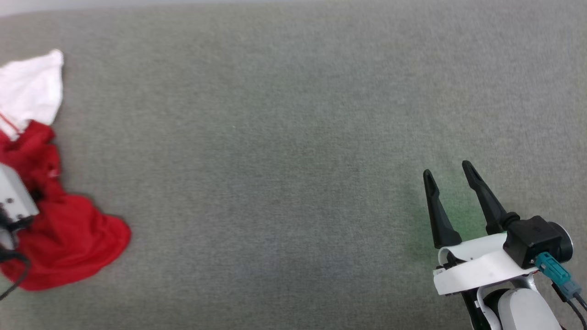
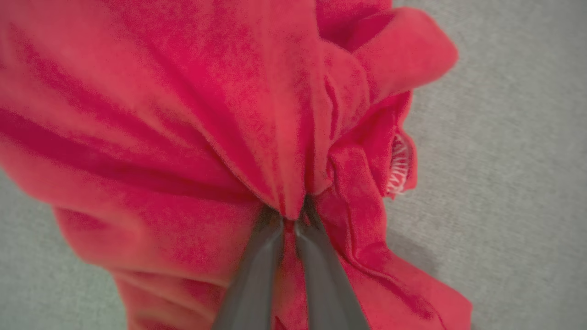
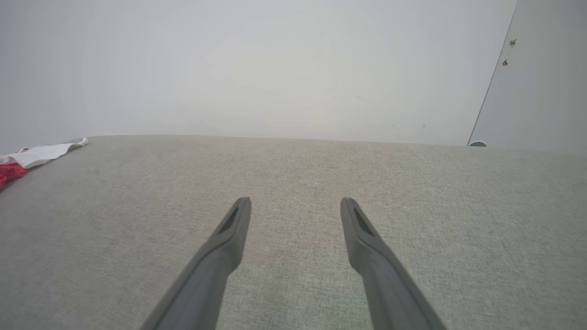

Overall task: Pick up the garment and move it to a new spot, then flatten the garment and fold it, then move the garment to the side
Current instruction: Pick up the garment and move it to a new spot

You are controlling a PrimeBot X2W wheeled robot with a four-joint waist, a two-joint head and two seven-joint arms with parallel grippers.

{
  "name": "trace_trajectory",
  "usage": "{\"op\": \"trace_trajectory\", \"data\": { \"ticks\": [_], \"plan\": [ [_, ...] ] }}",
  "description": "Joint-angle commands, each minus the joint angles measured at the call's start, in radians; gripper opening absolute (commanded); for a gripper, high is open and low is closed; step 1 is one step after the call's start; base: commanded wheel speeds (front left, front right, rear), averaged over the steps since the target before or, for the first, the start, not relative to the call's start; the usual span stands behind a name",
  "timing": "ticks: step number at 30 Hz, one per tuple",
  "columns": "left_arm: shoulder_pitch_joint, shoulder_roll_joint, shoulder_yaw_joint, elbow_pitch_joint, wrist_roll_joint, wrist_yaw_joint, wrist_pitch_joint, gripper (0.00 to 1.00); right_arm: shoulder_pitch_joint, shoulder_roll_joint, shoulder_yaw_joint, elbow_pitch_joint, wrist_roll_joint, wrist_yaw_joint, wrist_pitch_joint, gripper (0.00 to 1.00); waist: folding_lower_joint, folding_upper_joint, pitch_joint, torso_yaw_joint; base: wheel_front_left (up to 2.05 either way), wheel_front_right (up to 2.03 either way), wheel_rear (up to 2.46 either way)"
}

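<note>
1. Fingers [image 2: 257,275] of my left gripper [image 2: 290,214], in the left wrist view, are pressed nearly together and pinch a gathered ridge of the garment [image 2: 183,114]. Red folds bunch over the tips, and the grey surface [image 2: 513,160] shows beside the cloth. My worry is that the pinch takes only a thin ridge. On a lift the soft fabric could slide out, or one layer could rise while the rest trails in a twisted heap
2. Head view: the garment [image 1: 69,238] lies crumpled at the far left of the grey surface [image 1: 293,137], its white sleeve [image 1: 32,87] toward the top and the left arm's pale housing [image 1: 13,197] over it. My right gripper [image 1: 448,170] hovers at the lower right, fingers spread, holding nothing, well apart from the cloth. I judge a carry across could drag the hanging hem and tangle it further before flattening
3. Right wrist view: the right gripper [image 3: 296,206] has its fingers wide over the grey surface [image 3: 293,284], touching nothing I can see. The white sleeve [image 3: 43,153] shows at the left edge. From that far off this arm can't steady the cloth if the left pinch slips
</note>
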Motion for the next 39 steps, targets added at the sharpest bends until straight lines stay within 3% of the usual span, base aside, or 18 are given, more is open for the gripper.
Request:
{"op": "trace_trajectory", "data": {
  "ticks": [1, 17, 27, 34, 39],
  "plan": [
    [-0.002, -0.022, -0.012, 0.000, 0.007, -0.010, -0.006, 0.00, 0.007, -0.001, -0.002, 0.001, 0.008, 0.000, 0.000, 1.00, 0.0000, -0.0001, -0.040, 0.033, 0.00, 0.00, 0.00],
    [-0.064, 0.052, -0.117, -0.214, 0.059, -0.034, -0.270, 0.00, 0.107, 0.001, -0.013, 0.033, 0.036, 0.000, 0.008, 1.00, 0.0000, -0.0001, -0.262, 0.135, 0.00, 0.00, 0.00],
    [-0.109, 0.052, -0.157, -0.399, 0.113, -0.025, -0.435, 0.00, 0.152, 0.005, -0.011, 0.037, 0.048, 0.000, 0.009, 1.00, 0.0000, -0.0001, -0.357, 0.164, 0.00, 0.00, 0.00],
    [-0.097, 0.031, -0.168, -0.511, 0.113, 0.003, -0.429, 0.00, 0.170, 0.006, -0.027, 0.033, 0.048, 0.000, 0.003, 1.00, 0.0000, -0.0001, -0.384, 0.152, 0.00, 0.00, 0.00],
    [-0.052, 0.009, -0.168, -0.614, 0.106, 0.051, -0.396, 0.00, 0.175, 0.007, -0.058, 0.031, 0.039, 0.000, -0.004, 1.00, 0.0000, -0.0001, -0.393, 0.120, 0.00, 0.00, 0.00]
  ]
}}
